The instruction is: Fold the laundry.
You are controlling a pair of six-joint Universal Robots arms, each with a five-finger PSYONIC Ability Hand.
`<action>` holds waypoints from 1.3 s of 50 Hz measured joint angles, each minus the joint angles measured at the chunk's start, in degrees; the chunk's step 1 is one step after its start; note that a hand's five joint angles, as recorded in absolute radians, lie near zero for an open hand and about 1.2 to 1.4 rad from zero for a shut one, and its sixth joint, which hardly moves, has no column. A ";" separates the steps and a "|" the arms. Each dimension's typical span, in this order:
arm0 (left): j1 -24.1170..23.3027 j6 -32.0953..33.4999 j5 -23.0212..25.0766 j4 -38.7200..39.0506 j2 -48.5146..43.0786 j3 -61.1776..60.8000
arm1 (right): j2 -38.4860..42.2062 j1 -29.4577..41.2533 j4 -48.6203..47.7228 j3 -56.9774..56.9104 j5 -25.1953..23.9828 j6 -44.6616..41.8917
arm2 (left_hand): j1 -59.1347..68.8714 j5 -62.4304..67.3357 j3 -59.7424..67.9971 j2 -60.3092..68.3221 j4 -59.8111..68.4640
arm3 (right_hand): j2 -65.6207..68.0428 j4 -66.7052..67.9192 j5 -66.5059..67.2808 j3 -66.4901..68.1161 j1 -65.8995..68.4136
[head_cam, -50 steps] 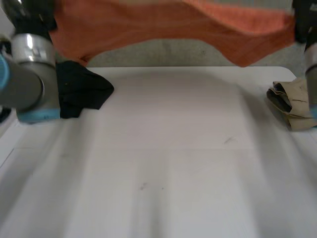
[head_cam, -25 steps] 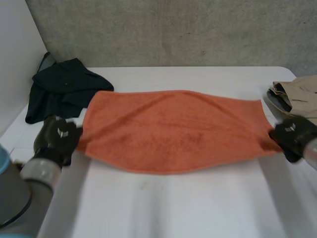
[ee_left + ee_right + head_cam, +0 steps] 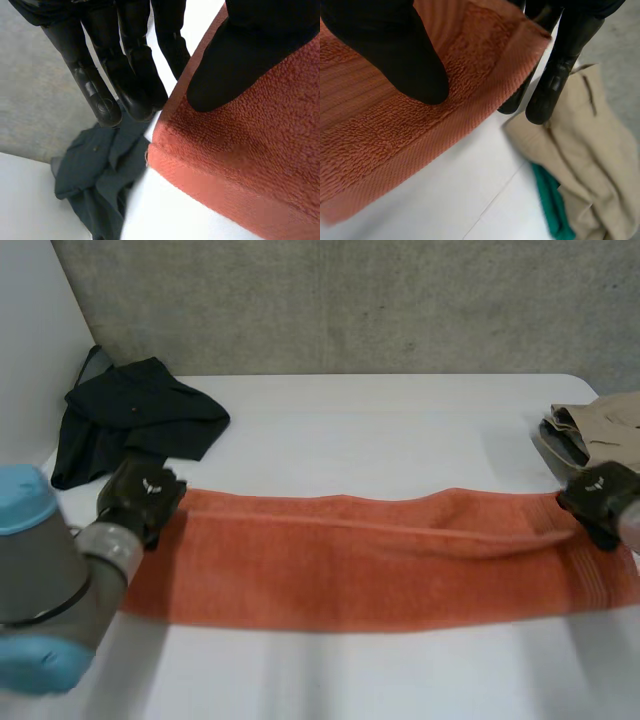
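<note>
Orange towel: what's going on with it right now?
The left hand pinches the far left corner of the orange terry towel, the right hand its far right corner. The towel lies as a long strip, seemingly doubled over, across the white table. A crumpled black garment and a folded beige garment sit aside.

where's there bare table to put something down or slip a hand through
Biggest free patch: the white table behind the orange towel, between the black garment and the beige garment. Another bare strip runs along the towel's near side. Crowded at the towel's ends, where the left robot hand and right robot hand pinch it beside those piles.
</note>
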 measured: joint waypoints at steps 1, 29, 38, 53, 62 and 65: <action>-0.27 -0.38 -0.94 2.49 -3.79 2.91 | 2.40 1.33 -2.43 -1.97 1.84 0.66 | 0.00 0.00 0.00 0.00 0.00 | 0.00 0.00 0.00 0.00 0.00; -7.57 -0.95 -6.95 7.86 -22.25 21.66 | 12.56 7.03 -18.97 -9.83 11.41 8.37 | -52.09 -55.38 -56.36 -57.10 -57.22 | -54.50 -54.06 -53.08 -55.46 -45.23; -7.54 -5.83 -6.84 7.96 -11.66 12.34 | -3.39 2.18 -13.70 3.64 0.07 15.65 | -52.09 -55.39 -56.36 -57.11 -57.22 | -54.50 -54.06 -53.08 -55.46 -45.23; -8.35 -15.20 -6.75 8.00 -6.06 6.22 | -2.34 -6.98 -10.17 11.80 -8.59 12.65 | -52.09 -55.39 -56.36 -57.11 -57.22 | -50.74 -51.37 -49.48 -51.05 -42.39; -8.41 -14.83 -6.79 7.95 -6.30 6.18 | 4.10 -10.50 -15.10 10.09 -6.36 8.14 | -52.09 -55.40 -56.36 -57.11 -57.22 | 0.19 -0.02 -1.69 -0.22 -1.32; -8.32 -14.81 -6.79 7.93 -5.82 5.74 | 3.48 -13.80 -15.79 9.55 -5.07 7.20 | -52.09 -55.38 -56.36 -57.11 -57.22 | 0.19 -0.01 -1.58 -0.22 -1.32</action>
